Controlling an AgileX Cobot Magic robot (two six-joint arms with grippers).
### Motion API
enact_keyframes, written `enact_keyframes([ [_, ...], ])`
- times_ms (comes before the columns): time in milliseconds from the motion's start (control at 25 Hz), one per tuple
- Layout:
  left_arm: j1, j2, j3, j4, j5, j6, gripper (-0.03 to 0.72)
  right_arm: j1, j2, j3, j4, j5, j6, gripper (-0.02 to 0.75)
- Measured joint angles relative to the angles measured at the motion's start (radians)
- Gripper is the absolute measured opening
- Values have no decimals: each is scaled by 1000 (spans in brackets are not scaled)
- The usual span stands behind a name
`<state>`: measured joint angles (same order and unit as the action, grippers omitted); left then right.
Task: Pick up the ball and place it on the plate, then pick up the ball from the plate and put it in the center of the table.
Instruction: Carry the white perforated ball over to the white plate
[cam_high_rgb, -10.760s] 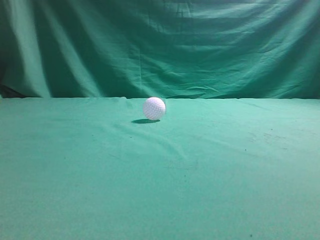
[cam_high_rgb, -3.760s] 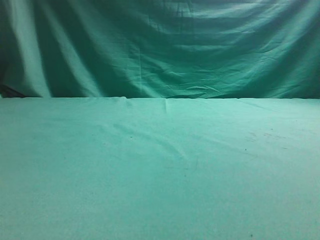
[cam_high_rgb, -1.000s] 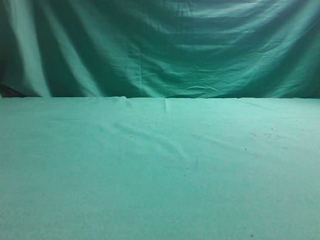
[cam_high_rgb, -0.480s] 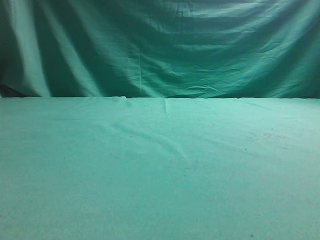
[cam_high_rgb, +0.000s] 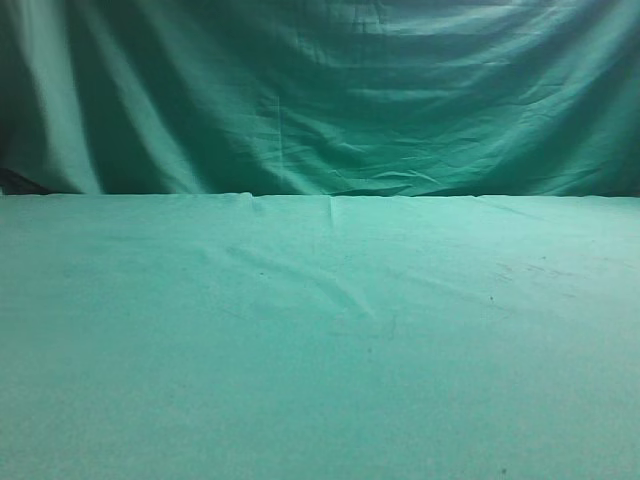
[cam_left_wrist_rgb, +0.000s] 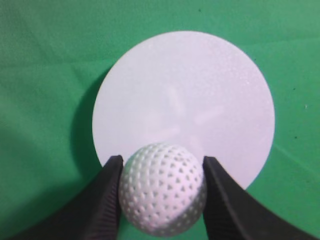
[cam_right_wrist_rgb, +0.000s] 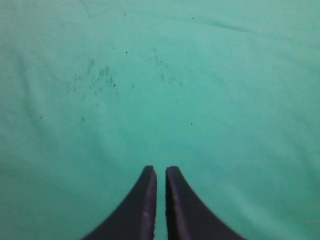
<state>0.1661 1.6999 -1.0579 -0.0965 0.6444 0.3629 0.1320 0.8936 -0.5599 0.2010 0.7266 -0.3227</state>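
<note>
In the left wrist view my left gripper (cam_left_wrist_rgb: 162, 172) is shut on the ball (cam_left_wrist_rgb: 163, 187), a white dimpled sphere held between the two black fingers. It hangs over the near edge of the plate (cam_left_wrist_rgb: 200, 95), a flat round white disc lying on the teal-green table (cam_left_wrist_rgb: 40, 60). In the right wrist view my right gripper (cam_right_wrist_rgb: 161, 172) is shut and empty above bare table cloth (cam_right_wrist_rgb: 160, 75). The exterior view shows only the table (cam_high_rgb: 320, 340); ball, plate and both grippers are out of that view.
A darker green drape (cam_high_rgb: 320, 100) hangs behind the table's far edge. Faint dark specks mark the cloth under the right gripper (cam_right_wrist_rgb: 100, 75).
The ball stood at the middle back of the table 10.8 s ago and is gone from the exterior view since. Over the last second that view is unchanged.
</note>
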Motion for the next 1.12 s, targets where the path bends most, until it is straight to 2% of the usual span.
enact_keyframes([
  [200,0,15,0,9,-4,0,307,57,42,-6,-2,-39,-2,67],
  [680,0,15,0,12,-51,0,307,63,44,-6,-2,-51,-2,67],
  [760,0,15,0,0,-52,0,442,63,44,-6,-2,-51,-2,67],
  [800,0,15,-2,-15,-54,0,533,63,44,-6,-2,-51,-2,67],
  [880,0,16,-21,-49,-45,0,632,63,44,-6,-2,-51,-2,67],
  [920,-2,16,-38,-71,-33,0,653,65,44,-6,0,-51,-2,67],
  [1120,-56,16,-228,-165,118,0,637,65,44,-6,2,-49,-2,67],
])
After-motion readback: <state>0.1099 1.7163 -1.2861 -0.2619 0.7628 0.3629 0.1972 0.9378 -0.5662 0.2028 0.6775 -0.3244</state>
